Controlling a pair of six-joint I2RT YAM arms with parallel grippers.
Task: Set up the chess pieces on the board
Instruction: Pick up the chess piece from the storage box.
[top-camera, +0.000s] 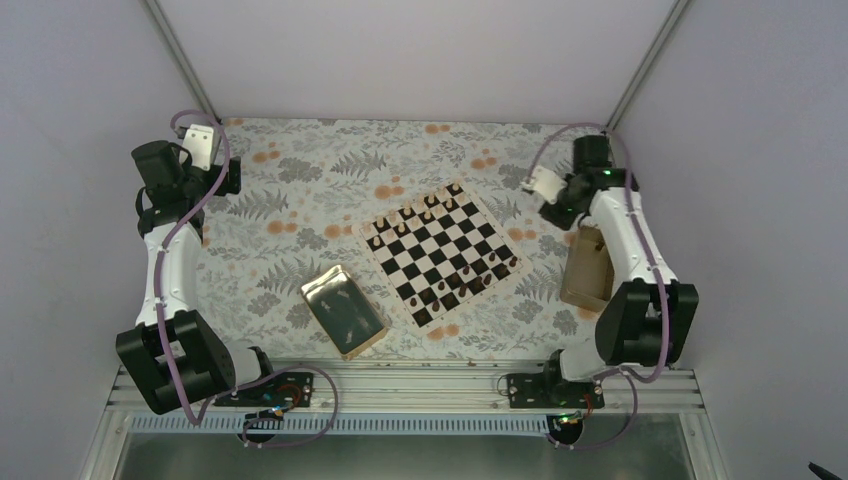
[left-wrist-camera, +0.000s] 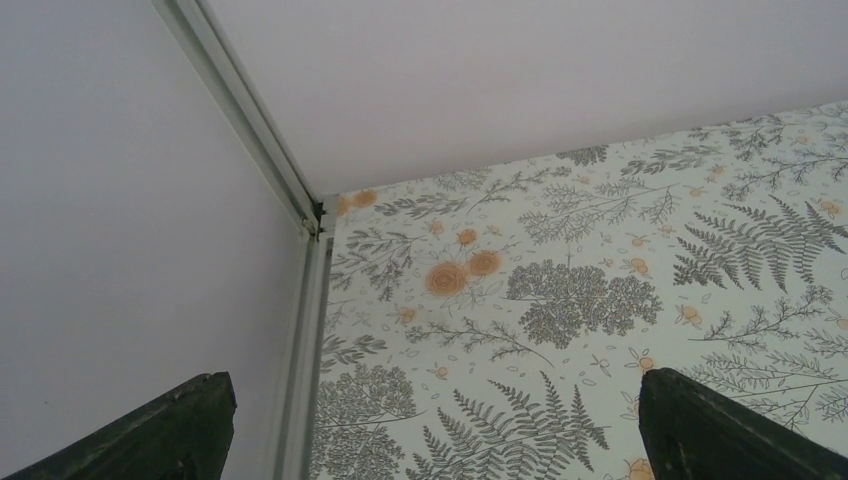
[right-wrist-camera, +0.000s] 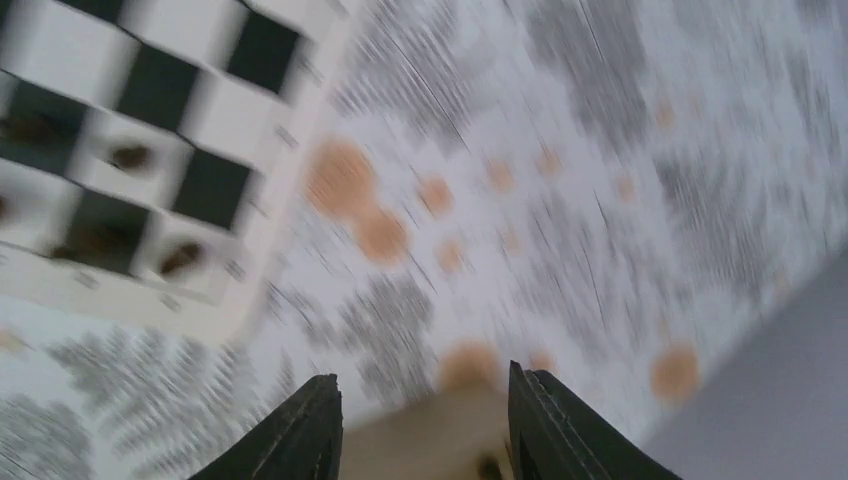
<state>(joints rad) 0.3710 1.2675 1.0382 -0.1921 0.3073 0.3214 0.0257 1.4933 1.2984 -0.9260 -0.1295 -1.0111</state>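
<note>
Board (top-camera: 441, 252): black/cream checks, pale wood rim. Lay flat on worktop (top-camera: 300, 180), right of centre, turned diagonal to worktop edges.
Chess pieces (top-camera: 465, 281): tiny wooden figs; those visible stood on board. Dark set ran along near-right side, light set (top-camera: 405, 214) along opposite far-left side; middle squares bare. Count not readable.
Left end effector (left-wrist-camera: 437, 378): fingers spread wide, nothing between them. Hung over far-left corner of worktop, well apart from board. Wrist cam showed only fern-print cloth, frame post (left-wrist-camera: 310, 230) and walls (left-wrist-camera: 120, 200).
Right end effector (right-wrist-camera: 420, 372): fingers partway apart, worktop and a tan shape seen between tips, nothing gripped. Sat off board's far-right side, near tan box (top-camera: 585, 270). Wrist cam heavily blurred: a board corner w/ a few dark blobs on squares at upper left; tan shape low between fingers, could not tell what.
Gold tray (top-camera: 343, 311): shiny, rectangular, on worktop just beside board's near-left side. Dark marks inside, too small to tell whether pieces or reflections.
Tan box: on worktop to right of board, apart from it; partly hidden by right arm (top-camera: 625, 235).
Worktop cover: pale cloth w/ grey ferns and orange flowers.
</note>
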